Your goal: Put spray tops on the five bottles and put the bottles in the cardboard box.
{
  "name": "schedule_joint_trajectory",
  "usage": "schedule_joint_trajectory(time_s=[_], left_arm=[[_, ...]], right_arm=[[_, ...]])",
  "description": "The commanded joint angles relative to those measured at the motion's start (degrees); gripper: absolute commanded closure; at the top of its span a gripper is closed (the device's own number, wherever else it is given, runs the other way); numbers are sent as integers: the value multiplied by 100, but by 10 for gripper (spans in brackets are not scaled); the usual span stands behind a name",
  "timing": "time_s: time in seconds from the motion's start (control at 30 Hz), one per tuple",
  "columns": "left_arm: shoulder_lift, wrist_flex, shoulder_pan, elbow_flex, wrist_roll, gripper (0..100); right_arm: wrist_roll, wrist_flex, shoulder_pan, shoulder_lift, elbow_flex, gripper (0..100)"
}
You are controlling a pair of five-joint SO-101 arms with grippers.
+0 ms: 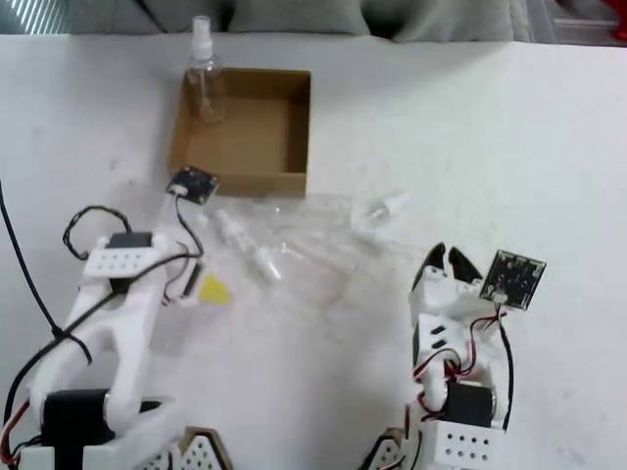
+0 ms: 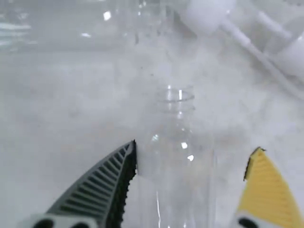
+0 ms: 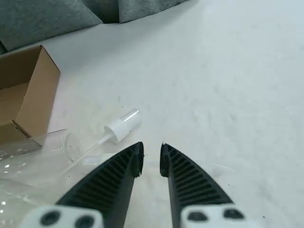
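Bottle, clear plastic, neck open and no top fitted: it is found on the left part of the counter, set between the two fingers of the left hand. Its long axis is seen to run straight out along the hand's line of reach, with the neck at the end away from the hand. It lies flat.

The left hand is spread wide. The grey finger is placed against or just beside one wall of the bottle, and the yellow finger stands a little apart from the other wall. No firm pinch is shown, so a straight closing across the body is judged to be what the next move calls for.

Spray top, white, tube attached: it lies flat on the counter just beyond the right hand, on that hand's far-left side. The right hand is judged the nearer one for it. Its fingers are drawn almost together, with a narrow slit between them, and nothing is held or touched.

Second spray top: it lies just past the bottle's neck.

Cardboard box: it sits open at far left. One capped bottle stands at its far-left corner.
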Motion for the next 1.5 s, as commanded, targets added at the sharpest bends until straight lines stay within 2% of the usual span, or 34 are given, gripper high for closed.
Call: schedule_joint_trajectory(time_s=[0.0,0.17,1.23,1.47], left_arm=[[-4,-141,84,-185,-149,630],[-4,-149,84,-193,-334,627],[13,18,198,-466,-334,630],[892,352,31,-1222,-334,630]], right_arm=[[88,13,-48,-66,44,947],[88,13,-48,-66,44,947],[88,4,-57,-66,44,947],[88,13,-57,-66,44,947]])
